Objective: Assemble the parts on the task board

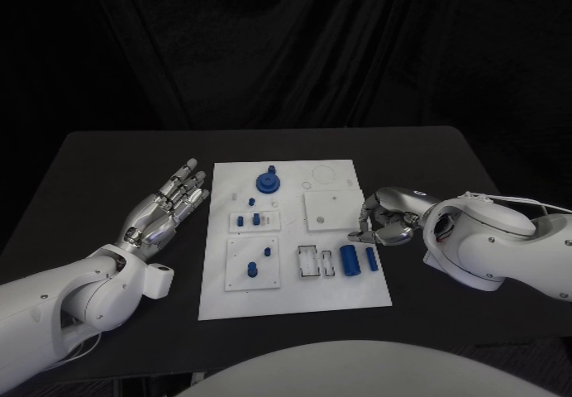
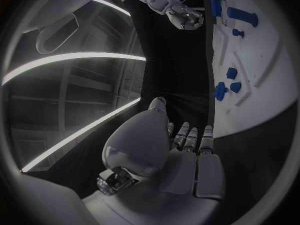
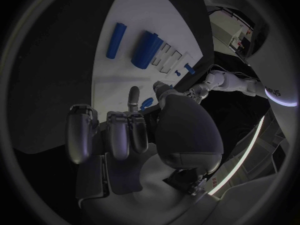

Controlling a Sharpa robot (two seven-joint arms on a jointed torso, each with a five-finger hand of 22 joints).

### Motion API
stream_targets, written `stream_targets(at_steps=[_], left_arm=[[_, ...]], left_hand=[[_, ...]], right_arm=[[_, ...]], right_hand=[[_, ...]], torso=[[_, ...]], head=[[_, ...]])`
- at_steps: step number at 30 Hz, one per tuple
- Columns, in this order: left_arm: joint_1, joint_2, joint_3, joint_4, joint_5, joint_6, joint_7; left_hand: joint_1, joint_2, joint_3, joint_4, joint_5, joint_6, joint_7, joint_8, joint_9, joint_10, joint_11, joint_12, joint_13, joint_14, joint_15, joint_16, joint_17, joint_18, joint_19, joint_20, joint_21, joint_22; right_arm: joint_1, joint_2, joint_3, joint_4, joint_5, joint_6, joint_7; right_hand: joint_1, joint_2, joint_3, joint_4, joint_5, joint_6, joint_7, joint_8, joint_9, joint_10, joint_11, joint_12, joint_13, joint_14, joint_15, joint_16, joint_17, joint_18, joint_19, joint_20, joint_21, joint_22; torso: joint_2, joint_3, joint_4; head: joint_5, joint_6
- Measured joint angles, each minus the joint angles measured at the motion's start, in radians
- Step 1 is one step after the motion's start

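The robot's left hand (image 1: 167,207) hovered open and spread above the black table (image 1: 107,165) just left of the white rectangular task board (image 1: 292,294), holding nothing. The right hand (image 1: 383,222) hovered at the board's right edge with its fingers curled inward; whether anything sat between them could not be told. Beside it, on the board's near right part, lay a thick blue cylinder (image 1: 350,260) and a thinner blue rod (image 1: 371,260), with smaller blue pieces further left and a round blue part (image 1: 267,181) at the far end. The risk seemed to be rolling: a clumsy brush of curled fingers could send the loose cylinders off the board's edge. Dark drapery hung behind the matte table.
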Motion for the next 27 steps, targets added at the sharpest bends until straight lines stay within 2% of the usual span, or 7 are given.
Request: stream_targets(at_steps=[4,5,7,9,14,20,27], left_arm=[[0.000,0.000,0.000,-0.001,0.000,0.003,0.000],[0.000,0.001,0.000,-0.002,0.000,0.003,0.000],[0.000,0.002,0.000,-0.002,0.000,0.005,0.000],[0.000,0.004,0.000,-0.002,0.000,0.007,0.000],[0.000,0.005,0.000,-0.006,0.000,0.012,0.000],[0.000,0.005,0.000,-0.008,0.000,0.017,0.000],[0.000,0.007,0.000,-0.011,0.000,0.024,0.000]], left_hand=[[0.004,0.004,0.003,0.003,0.000,0.022,0.041,0.000,0.003,0.000,0.007,0.006,0.000,0.000,0.002,0.000,0.000,0.000,0.001,0.008,0.000,0.000],[0.004,0.004,0.003,0.003,0.000,0.025,0.055,0.000,0.004,0.000,0.014,0.011,0.000,0.000,0.009,0.000,0.000,0.001,0.002,0.014,0.000,0.000],[0.004,0.004,0.003,0.003,0.000,0.033,0.066,0.001,0.004,-0.001,0.016,0.014,0.000,0.000,0.013,0.000,0.000,0.016,0.002,0.022,0.000,0.000],[0.004,0.004,0.003,0.003,0.000,0.034,0.067,0.004,0.004,0.002,0.020,0.017,0.000,0.000,0.018,0.000,0.000,0.016,0.003,0.025,0.000,0.000],[0.008,0.008,0.003,0.003,0.000,0.053,0.085,0.007,0.007,0.004,0.028,0.031,0.002,-0.003,0.023,0.000,0.000,0.016,0.004,0.045,0.000,0.000],[0.008,0.008,0.006,0.000,0.005,0.072,0.112,0.015,0.011,0.007,0.032,0.045,0.003,0.000,0.027,0.000,0.000,0.031,0.004,0.055,0.000,0.000],[0.012,0.012,0.006,0.000,0.005,0.082,0.122,0.018,0.012,0.007,0.032,0.048,0.003,0.000,0.027,0.000,0.000,0.031,0.002,0.060,0.000,0.000]], right_arm=[[-0.008,-0.007,0.000,0.013,-0.026,-0.001,-0.021],[-0.010,-0.009,0.000,0.016,-0.032,0.000,-0.027],[-0.013,-0.009,0.000,0.020,-0.040,0.000,-0.037],[-0.018,-0.008,0.000,0.022,-0.047,0.001,-0.047],[-0.029,0.003,0.000,0.029,-0.064,0.009,-0.072],[-0.042,0.018,0.000,0.030,-0.088,0.018,-0.100],[-0.052,0.039,0.000,0.023,-0.111,0.031,-0.131]], right_hand=[[-0.062,-0.001,-0.001,0.001,0.013,0.021,-0.001,-0.044,-0.039,0.000,0.000,0.000,0.000,0.000,0.000,0.000,0.000,0.000,0.000,0.000,0.072,0.000],[-0.094,-0.004,-0.001,0.001,0.019,0.033,0.000,-0.068,-0.060,0.000,0.000,0.000,0.000,0.000,0.000,0.000,0.000,0.000,0.000,0.000,0.084,0.000],[-0.108,-0.003,-0.001,0.001,0.019,0.040,0.000,-0.093,-0.080,0.000,0.000,0.000,0.000,0.000,0.000,0.000,0.000,0.000,0.000,0.000,0.097,0.000],[-0.111,-0.007,-0.001,0.001,0.019,0.046,0.001,-0.106,-0.092,0.000,0.000,0.000,0.000,0.000,0.000,0.000,0.000,0.000,0.000,0.000,0.102,0.000],[-0.120,-0.015,-0.009,0.001,-0.013,0.073,-0.003,-0.115,-0.103,0.000,0.000,0.000,0.000,0.000,0.000,0.000,0.000,-0.016,0.000,0.000,0.119,0.000],[-0.192,-0.040,-0.038,0.002,-0.152,0.080,-0.008,-0.115,-0.103,0.000,0.000,0.000,0.000,0.000,0.000,0.000,0.000,-0.016,0.000,0.000,0.119,0.000],[-0.206,-0.046,-0.042,0.003,-0.164,0.084,-0.005,-0.115,-0.102,0.000,0.000,0.000,0.000,0.000,0.000,0.000,0.000,-0.016,0.000,0.000,0.119,0.000]], torso=[[0.000,0.0005,-0.0003],[0.000,0.0005,-0.0006],[0.000,0.0005,-0.0019],[0.000,0.0005,-0.0031],[0.000,0.0005,-0.0025],[-0.001,0.0006,0.0000],[0.000,0.0006,0.0000]], head=[[-0.006,0.000],[-0.006,0.000],[-0.006,0.000],[-0.007,0.000],[-0.012,0.000],[-0.012,0.000],[-0.007,0.000]])
